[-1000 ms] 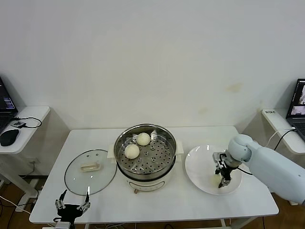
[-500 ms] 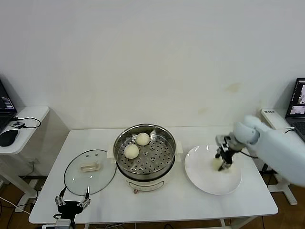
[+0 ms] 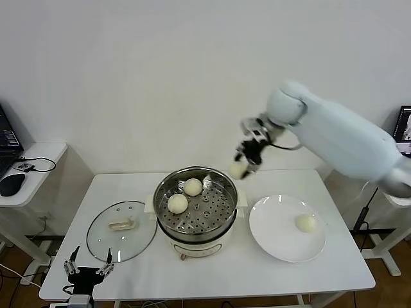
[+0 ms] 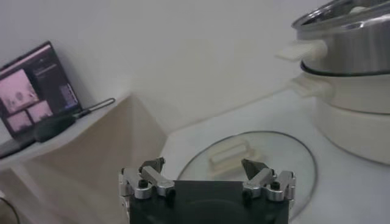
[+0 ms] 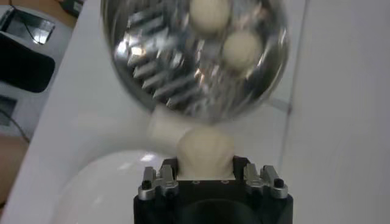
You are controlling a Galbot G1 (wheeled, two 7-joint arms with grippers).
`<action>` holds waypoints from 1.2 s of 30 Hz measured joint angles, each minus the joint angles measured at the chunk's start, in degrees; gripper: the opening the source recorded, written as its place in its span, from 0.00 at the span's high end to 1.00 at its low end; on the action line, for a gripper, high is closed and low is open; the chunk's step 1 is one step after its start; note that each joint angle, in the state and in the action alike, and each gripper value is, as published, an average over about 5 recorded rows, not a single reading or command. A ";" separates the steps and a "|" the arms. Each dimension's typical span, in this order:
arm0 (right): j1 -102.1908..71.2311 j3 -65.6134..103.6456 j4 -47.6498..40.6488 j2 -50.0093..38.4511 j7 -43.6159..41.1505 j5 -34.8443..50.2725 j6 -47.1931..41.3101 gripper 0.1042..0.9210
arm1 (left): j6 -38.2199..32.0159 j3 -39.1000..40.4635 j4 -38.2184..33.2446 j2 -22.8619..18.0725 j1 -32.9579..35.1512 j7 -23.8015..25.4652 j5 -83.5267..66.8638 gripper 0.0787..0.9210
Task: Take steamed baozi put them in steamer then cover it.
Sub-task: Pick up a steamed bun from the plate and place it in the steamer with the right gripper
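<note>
The right gripper [image 3: 246, 160], clamped on a steamed baozi [image 3: 238, 169] beside the steamer's [image 3: 196, 204] right rim, could drop it onto the counter [image 3: 212, 269] by releasing early; left gripper [image 3: 86, 269] idles open.

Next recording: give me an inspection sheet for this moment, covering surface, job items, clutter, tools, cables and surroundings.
Surface: white table, bare at its front edge.
Steamer: centre of table, uncovered, two baozi in the steamer on its perforated tray.
Carried baozi: in the air beside the steamer's right rim.
Baozi on the plate: alone on the white plate, right of the steamer.
Cover: flat on the table, left of the steamer.
Clutter: nothing seen.
Right tool: shut on the carried baozi.
Left tool: open, empty, at the table's front left edge.
Cables: one on the left side desk.
Surroundings: white wall, laptop far right.
</note>
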 measured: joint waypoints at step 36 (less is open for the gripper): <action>-7.15 -8.57 6.78 11.16 3.37 -14.56 30.58 0.43 | -0.32 -1.17 0.92 -1.05 -0.94 -0.24 0.35 0.12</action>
